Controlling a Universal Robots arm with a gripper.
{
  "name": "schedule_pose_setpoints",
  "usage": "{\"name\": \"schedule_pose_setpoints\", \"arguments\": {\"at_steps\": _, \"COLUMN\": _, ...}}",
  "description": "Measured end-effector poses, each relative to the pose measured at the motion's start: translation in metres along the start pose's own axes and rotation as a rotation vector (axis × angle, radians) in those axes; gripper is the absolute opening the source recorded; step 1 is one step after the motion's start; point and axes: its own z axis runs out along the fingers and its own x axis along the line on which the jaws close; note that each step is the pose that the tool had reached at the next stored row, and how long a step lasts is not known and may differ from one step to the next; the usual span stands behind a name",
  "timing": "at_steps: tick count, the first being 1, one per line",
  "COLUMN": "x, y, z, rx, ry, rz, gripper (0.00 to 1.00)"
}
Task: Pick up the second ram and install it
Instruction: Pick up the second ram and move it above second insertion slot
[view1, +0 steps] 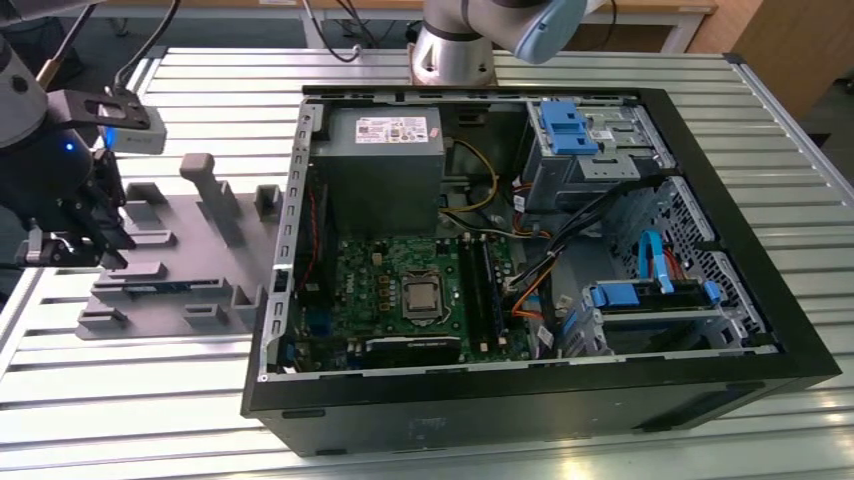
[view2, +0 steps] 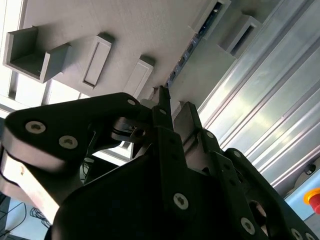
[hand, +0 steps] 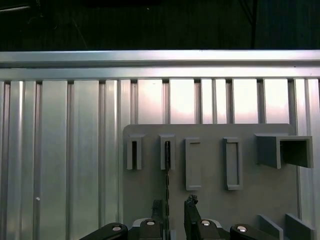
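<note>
- Claw (hand: 174, 212) open over the grey fixture (hand: 215, 210), clear gap btwn its fingers.
- Second ram (hand: 167, 172) stands on edge in a fixture slot. Its near end sits below the claw fingers, not yet btwn them.
- Fixture lies flat on the ribbed metal desk (hand: 65, 150).
- Open PC case (view1: 534, 400) w/ motherboard (view1: 400, 290) sits just beside the fixture, on the exterior view's right.
</note>
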Motion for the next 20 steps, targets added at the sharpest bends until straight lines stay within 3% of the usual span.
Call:
{"name": "schedule_pose_setpoints", "arguments": {"at_steps": 10, "x": 0.0025, "y": -0.0005, "z": 0.0145, "rx": 0.0000, "ry": 0.0007, "rz": -0.022, "gripper": 0.31}}
{"name": "schedule_pose_setpoints", "arguments": {"at_steps": 20, "x": 0.0028, "y": -0.0007, "z": 0.0261, "rx": 0.0107, "ry": 0.0006, "rz": -0.023, "gripper": 0.31}}
